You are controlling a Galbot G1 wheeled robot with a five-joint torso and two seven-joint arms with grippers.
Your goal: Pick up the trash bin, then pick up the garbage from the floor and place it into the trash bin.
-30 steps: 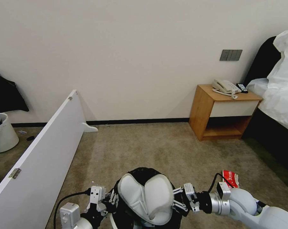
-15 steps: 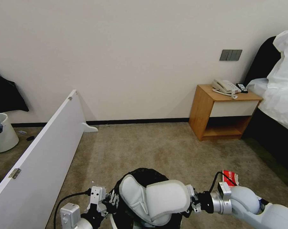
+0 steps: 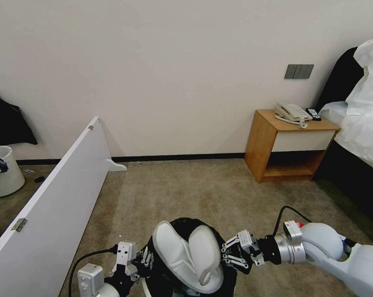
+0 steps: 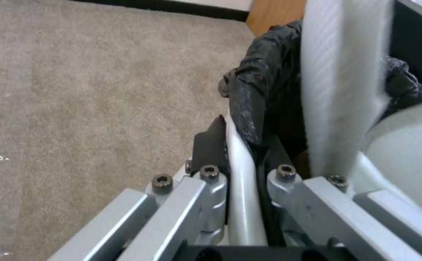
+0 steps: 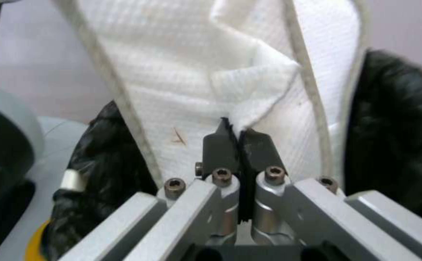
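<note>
- Black bag liner over a white plastic wall marks the trash bin (image 3: pixel 176 270), held near the robot at the bottom centre of the head view, above the carpet. It looks light and stiff, though the loose liner could slide; the rim is the sound place to hold. The left gripper (image 4: pixel 240 152) is clamped on that rim, one finger either side of the wall.
- White, waffle-textured slippers (image 3: pixel 190 253) stand toe-up in the bin mouth, only partly inside. They look soft, floppy and very light, so a pinch on a fold of cloth suits them better than on the sole.
- The right gripper (image 5: pixel 239 139), just right of the bin, has its fingers pressed together on a fold of slipper fabric.
</note>
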